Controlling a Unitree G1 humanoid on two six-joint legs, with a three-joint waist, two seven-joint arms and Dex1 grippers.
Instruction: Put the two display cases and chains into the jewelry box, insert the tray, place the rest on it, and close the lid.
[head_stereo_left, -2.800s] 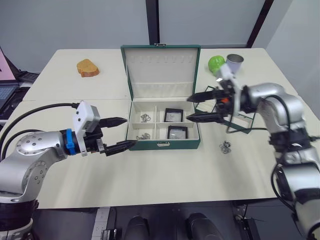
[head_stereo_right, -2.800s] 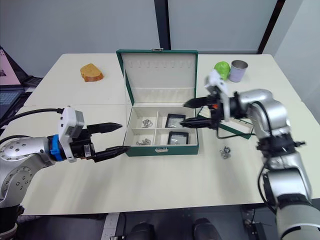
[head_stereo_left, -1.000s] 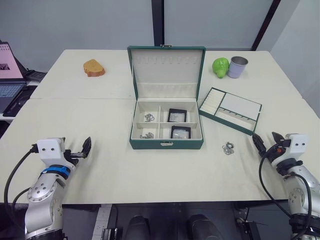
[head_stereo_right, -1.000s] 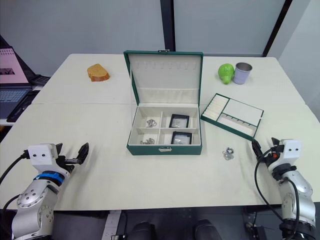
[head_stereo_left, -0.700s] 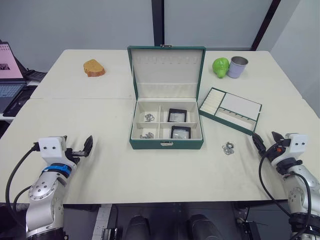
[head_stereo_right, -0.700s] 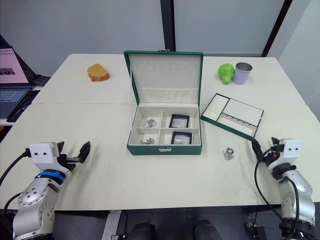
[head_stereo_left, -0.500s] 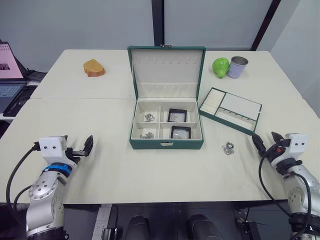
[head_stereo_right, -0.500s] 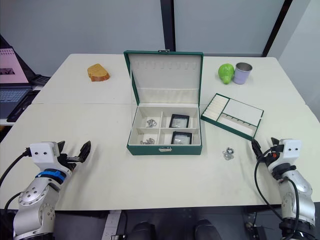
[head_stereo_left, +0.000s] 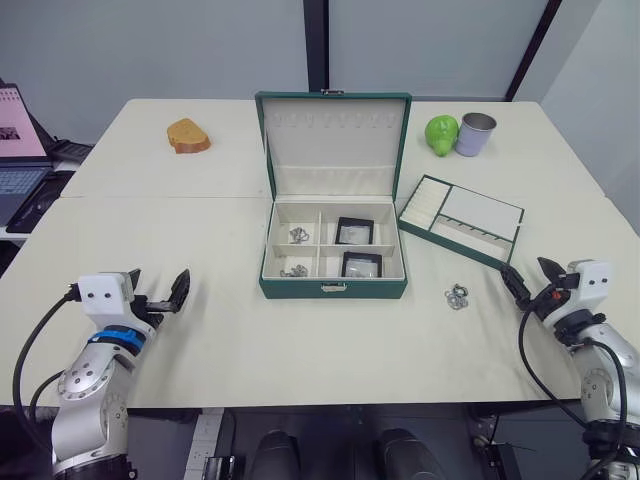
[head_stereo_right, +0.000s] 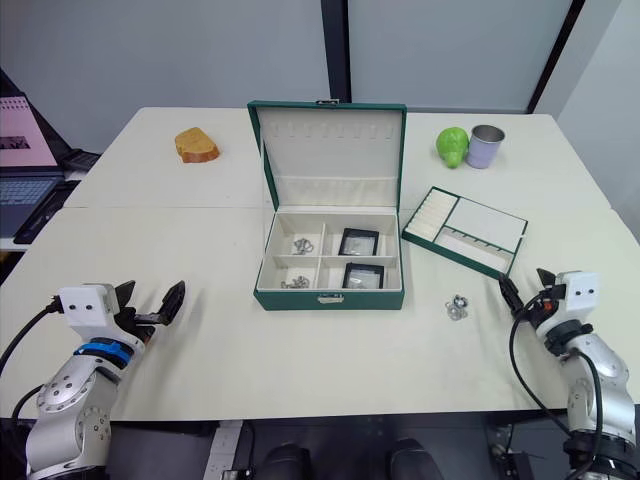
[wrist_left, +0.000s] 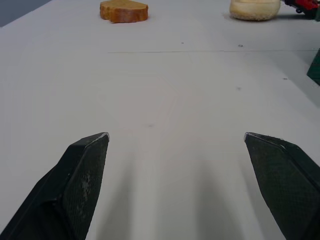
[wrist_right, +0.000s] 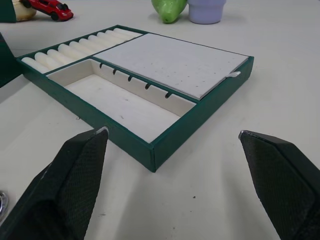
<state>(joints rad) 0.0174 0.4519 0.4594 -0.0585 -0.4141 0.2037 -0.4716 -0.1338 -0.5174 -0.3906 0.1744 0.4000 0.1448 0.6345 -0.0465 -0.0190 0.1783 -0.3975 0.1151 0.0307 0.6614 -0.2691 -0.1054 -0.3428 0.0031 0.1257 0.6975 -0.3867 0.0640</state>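
While both my arms sit low at the near edge, the pale surface (head_stereo_left: 200, 230) carries everything else untouched. Largest on it is the jewelry box (head_stereo_left: 333, 252), standing in the middle with the lid (head_stereo_left: 333, 143) upright behind it. Its two right-hand compartments hold the two display cases (head_stereo_left: 353, 232), one behind the other, and the two left-hand compartments hold the chains (head_stereo_left: 298, 235), though they are small enough that I can only say silvery tangles. Just to the right of the box lies the tray (head_stereo_left: 461, 220), angled, outside the box, its ribbed ring roll toward the box. Behind it stand a green pear-like thing (head_stereo_left: 440, 133) and a grey cup (head_stereo_left: 475, 133), touching or nearly so. A brown slice of bread (head_stereo_left: 187, 136) lies far back on the left. The rest (head_stereo_left: 457, 296), a small cluster of silvery rings, lies on the surface in front of the tray, between the box and my right gripper.

My left gripper (head_stereo_left: 181, 292) hovers near the front left edge, fingers apart and empty. My right gripper (head_stereo_left: 528, 281) points at the tray, fingers spread wide and holding nothing. Compared with half a second ago, the right gripper has edged slightly up and toward the tray; the left has barely shifted, and nothing on the surface has moved.
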